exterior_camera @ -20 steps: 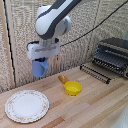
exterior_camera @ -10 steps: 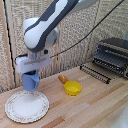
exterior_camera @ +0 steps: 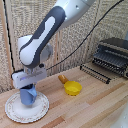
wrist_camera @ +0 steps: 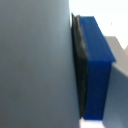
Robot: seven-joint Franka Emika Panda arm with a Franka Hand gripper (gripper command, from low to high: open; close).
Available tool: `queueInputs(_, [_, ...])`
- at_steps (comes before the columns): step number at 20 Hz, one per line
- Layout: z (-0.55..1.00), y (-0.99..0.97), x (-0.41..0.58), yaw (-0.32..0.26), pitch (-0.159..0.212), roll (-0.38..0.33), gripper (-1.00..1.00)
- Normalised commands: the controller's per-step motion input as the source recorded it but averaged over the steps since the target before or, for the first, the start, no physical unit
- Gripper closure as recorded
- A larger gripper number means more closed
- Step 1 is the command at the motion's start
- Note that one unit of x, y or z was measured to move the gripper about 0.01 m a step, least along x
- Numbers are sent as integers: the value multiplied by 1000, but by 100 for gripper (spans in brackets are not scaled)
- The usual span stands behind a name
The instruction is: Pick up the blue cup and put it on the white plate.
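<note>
1. Gripper [exterior_camera: 29, 91], white and boxy, on a white-and-grey robot arm: fingers closed against the walls of the small medium-blue cylindrical cup [exterior_camera: 28, 96].
2. Cup: low over the centre of the large round white plate with beige patterned rim [exterior_camera: 42, 109]; actual contact with the plate cannot be told.
3. Wrist view: black fingertip pad [wrist_camera: 97, 70] pressed flat against the cup's grey-blue wall [wrist_camera: 35, 65].
4. Small yellow bowl with orange handle [exterior_camera: 72, 88]: on the wooden table [exterior_camera: 95, 107], to the exterior view's right of the plate, apart from it.
5. Black toaster oven [exterior_camera: 113, 55]: far back, exterior view's right.
</note>
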Motion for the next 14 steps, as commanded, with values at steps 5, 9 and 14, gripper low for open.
queueInputs(5, [-75, 137, 117, 132, -53, -208, -100])
queueInputs(9, [131, 5, 40, 62, -63, -44, -100])
queueInputs(14, [650, -174, 82, 14, 1, 37, -100])
